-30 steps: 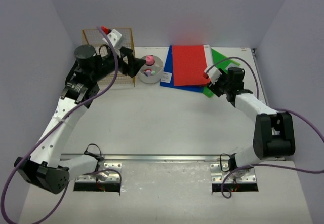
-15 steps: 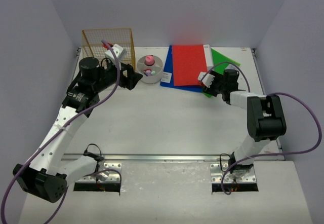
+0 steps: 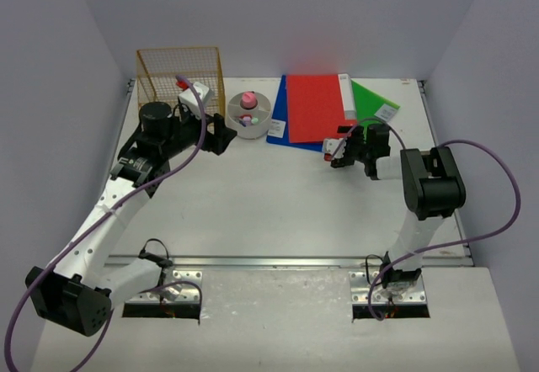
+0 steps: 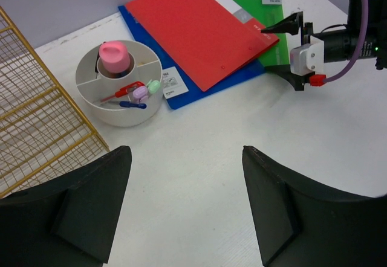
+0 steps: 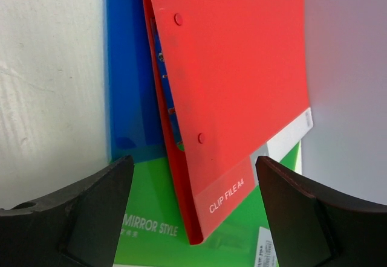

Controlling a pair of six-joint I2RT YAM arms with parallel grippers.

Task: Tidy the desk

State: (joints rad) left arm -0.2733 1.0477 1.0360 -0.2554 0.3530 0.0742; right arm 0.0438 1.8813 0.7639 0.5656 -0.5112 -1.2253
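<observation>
Along the far edge of the large white matte tabletop (image 3: 253,204), from left corner rightward: gold wire rack (image 3: 177,65), round white divided tub (image 3: 250,115) with small pens and a pink-capped item, then flat red plastic clip file (image 3: 313,107) resting on a blue plastic folder (image 3: 278,128), with a green plastic folder (image 3: 370,103) fanned out beneath toward the right edge. Tabletop itself spread under both arms, boxed by pale walls, metal rail (image 3: 278,261) along the near edge.

Just beside rack and tub, left claw (image 4: 186,158) with fingers wide apart, gripping nothing. At the near edge of the folder stack, right claw (image 5: 192,170) likewise spread wide and empty, facing the red file.

Judged hazards:
- Folders thin and flat against the tabletop, so little edge to pinch; liable to slide toward the far wall if pushed.
- Pulling the red file alone apt to drag the blue folder and skew the stack further.
- Low approach likely to scrape fingertips on the tabletop.
- Careless left sweep enough to tip the tub, scatter pens, or snag the rack.
</observation>
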